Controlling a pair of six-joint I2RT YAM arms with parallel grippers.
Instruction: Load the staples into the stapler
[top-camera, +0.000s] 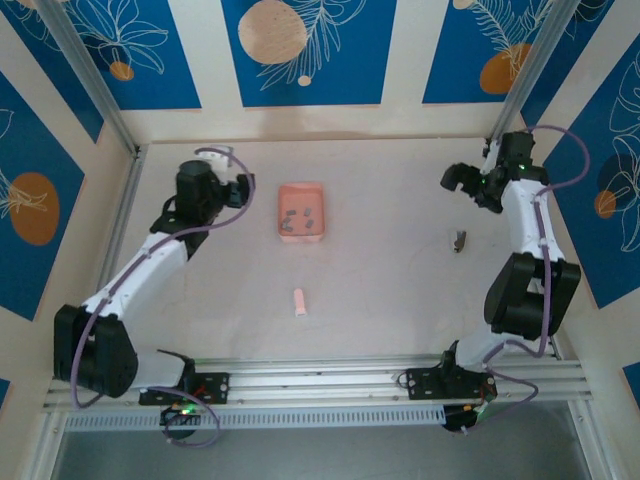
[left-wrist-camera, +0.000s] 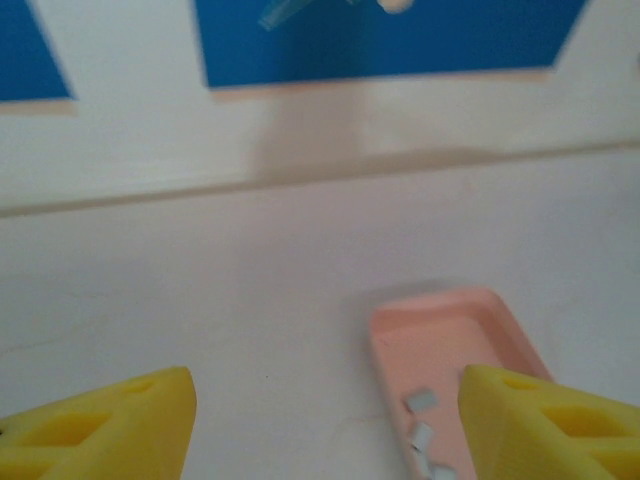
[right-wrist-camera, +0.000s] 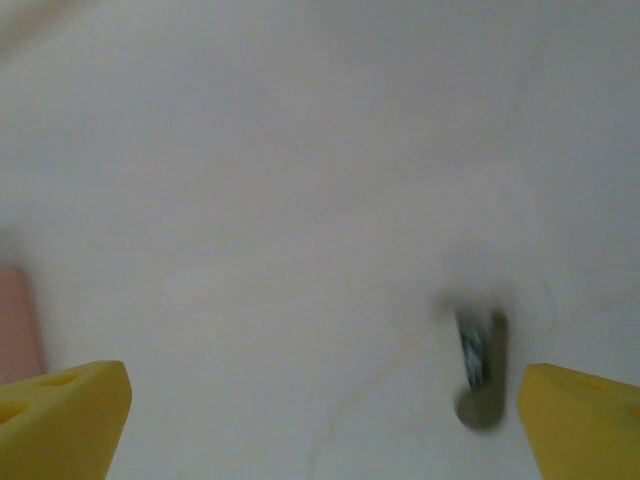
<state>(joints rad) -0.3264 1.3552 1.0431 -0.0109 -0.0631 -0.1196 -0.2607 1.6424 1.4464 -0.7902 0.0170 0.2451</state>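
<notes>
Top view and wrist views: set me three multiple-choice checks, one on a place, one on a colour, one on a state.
1. Where do the staples lie?
A. Inside the pink tray
B. Loose at the near edge
C. Between the right fingers

2. What colour is the stapler body?
A. Pale pink
B. Black
C. Blue

3. How do the right fingers stand?
A. Shut on the stapler
B. Wide apart, gripping nothing
C. Shut on the tray

Answers:
1 A: the top and left wrist views show small grey bits on the tray's floor.
2 B: the small opened stapler lying apart from the tray, near the right gripper, is black.
3 B: in the right wrist view the two yellow tips sit at opposite edges of the picture, with an open gap between them.
</notes>
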